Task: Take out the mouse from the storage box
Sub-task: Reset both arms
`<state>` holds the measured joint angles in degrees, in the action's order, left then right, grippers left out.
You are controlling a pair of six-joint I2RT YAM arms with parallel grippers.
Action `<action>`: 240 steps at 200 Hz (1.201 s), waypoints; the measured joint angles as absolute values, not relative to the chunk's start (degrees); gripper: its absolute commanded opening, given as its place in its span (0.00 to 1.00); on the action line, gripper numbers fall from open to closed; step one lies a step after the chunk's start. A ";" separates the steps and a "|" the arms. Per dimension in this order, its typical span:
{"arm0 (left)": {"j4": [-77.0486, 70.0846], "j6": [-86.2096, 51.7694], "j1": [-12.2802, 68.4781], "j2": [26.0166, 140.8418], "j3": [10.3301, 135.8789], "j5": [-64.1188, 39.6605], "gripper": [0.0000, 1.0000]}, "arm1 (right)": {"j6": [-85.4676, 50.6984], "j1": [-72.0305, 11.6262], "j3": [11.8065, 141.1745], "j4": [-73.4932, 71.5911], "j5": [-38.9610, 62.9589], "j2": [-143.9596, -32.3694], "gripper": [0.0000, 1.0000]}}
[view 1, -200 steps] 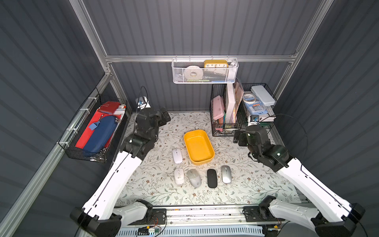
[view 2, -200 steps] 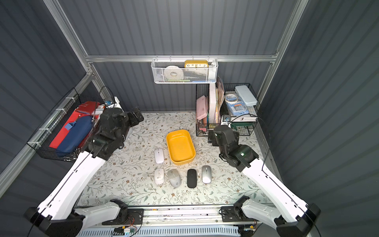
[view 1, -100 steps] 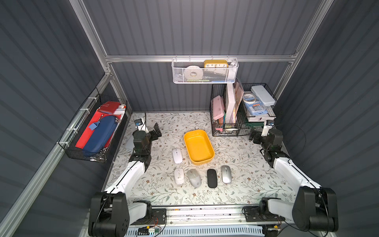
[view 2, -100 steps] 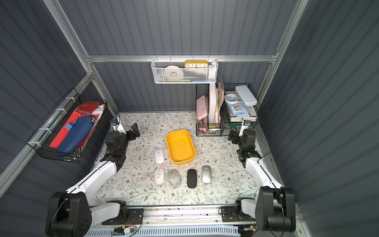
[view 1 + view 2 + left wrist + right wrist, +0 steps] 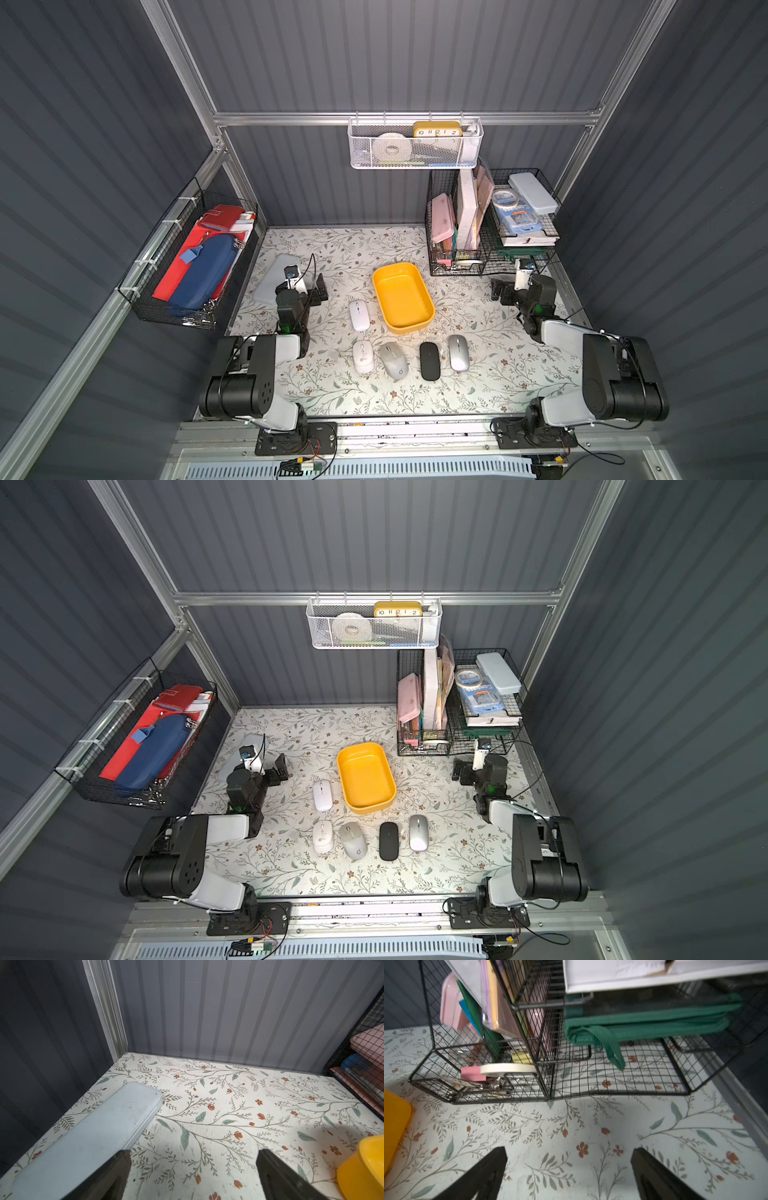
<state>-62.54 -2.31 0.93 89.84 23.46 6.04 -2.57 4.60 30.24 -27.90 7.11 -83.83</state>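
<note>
Both arms are folding back and down from the raised, outstretched poses of a second ago, while the mice are lying where they were. The left gripper point(image 5: 193, 1151) is hovering well to the left of the mustard-yellow, round-cornered plastic storage box point(image 5: 403, 296), jaws standing wide with nothing between them, near a pale blue flat rectangular case point(image 5: 93, 1136). The right gripper point(image 5: 569, 1148) is hovering well to the box's right, jaws likewise gaping and bare, facing a black wire rack point(image 5: 488, 1088). The box is showing only its yellow floor. A white oval mouse point(image 5: 359, 315) is lying on the floral mat point(image 5: 374, 399) just beside the box's left wall. Near the box's front end, a small white mouse point(image 5: 363, 356), grey mouse point(image 5: 392, 360), black mouse point(image 5: 429, 360) and silver mouse point(image 5: 458, 352) are lying in a row.
</note>
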 measured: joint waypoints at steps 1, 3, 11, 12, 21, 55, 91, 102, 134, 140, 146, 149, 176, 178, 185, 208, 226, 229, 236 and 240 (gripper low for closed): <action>-62.85 -2.31 0.93 89.97 23.46 6.07 0.99 | -2.57 4.60 30.24 -28.03 7.11 -83.81 0.99; -63.86 -2.31 0.91 90.39 23.44 6.13 0.99 | -2.59 4.60 30.24 -28.18 7.11 -83.81 0.99; -67.31 -2.31 0.93 92.23 23.35 6.22 0.99 | -2.79 4.60 29.67 -30.30 7.11 -83.79 0.99; -67.94 -2.28 0.93 92.60 23.33 6.22 0.99 | -2.81 4.60 29.58 -30.50 7.09 -83.79 0.99; -72.12 -2.11 0.91 95.04 23.00 6.24 0.99 | -3.07 4.60 27.81 -34.50 6.90 -83.94 0.99; -71.85 -1.65 0.91 97.73 24.86 5.67 0.99 | -2.96 4.60 19.66 -48.77 7.60 -89.73 0.99; -71.88 -1.45 0.91 97.86 26.87 5.56 0.99 | -2.59 4.49 22.20 -47.97 8.34 -88.79 0.99; -71.75 -1.45 0.86 97.86 26.85 5.58 0.99 | -2.61 4.49 22.39 -49.52 8.19 -88.82 0.99; -71.75 -1.45 0.86 97.86 26.85 5.74 0.99 | -2.63 4.47 22.39 -50.92 7.90 -88.90 0.99; -71.72 -1.45 0.86 97.86 26.85 5.78 0.99 | -2.63 4.47 22.39 -50.96 7.90 -88.90 0.99; -71.72 -1.45 0.86 97.86 26.85 5.80 0.99 | -2.63 4.47 22.39 -51.05 7.90 -88.90 0.99; -71.72 -1.45 0.86 97.86 26.85 5.80 0.99 | -2.63 4.47 22.39 -51.07 7.88 -88.90 0.99; -71.70 -1.45 0.86 97.86 26.85 5.80 0.99 | -2.63 4.45 22.39 -51.09 7.86 -88.90 0.99; -71.72 -1.45 0.86 97.86 26.85 5.80 0.99 | -2.63 4.45 22.39 -51.09 7.86 -88.90 0.99; -71.70 -1.45 0.86 97.86 26.85 5.80 0.99 | -2.63 4.45 22.39 -51.09 7.86 -88.90 0.99; -71.70 -1.45 0.86 97.86 26.85 5.80 0.99 | -2.63 4.45 22.39 -51.09 7.75 -88.90 0.99; -71.70 -1.45 0.86 97.86 26.85 5.80 0.99 | -2.63 4.45 22.39 -51.09 7.66 -88.90 0.99; -71.70 -1.45 0.86 97.86 26.85 5.80 0.99 | -2.63 4.45 22.39 -51.09 7.66 -88.90 0.99; -71.70 -1.45 0.86 97.86 26.85 5.80 0.99 | -2.63 4.45 22.39 -51.09 7.64 -88.90 0.99; -71.70 -1.45 0.86 97.86 26.85 5.80 0.99 | -2.63 4.43 22.39 -51.09 7.62 -88.90 0.99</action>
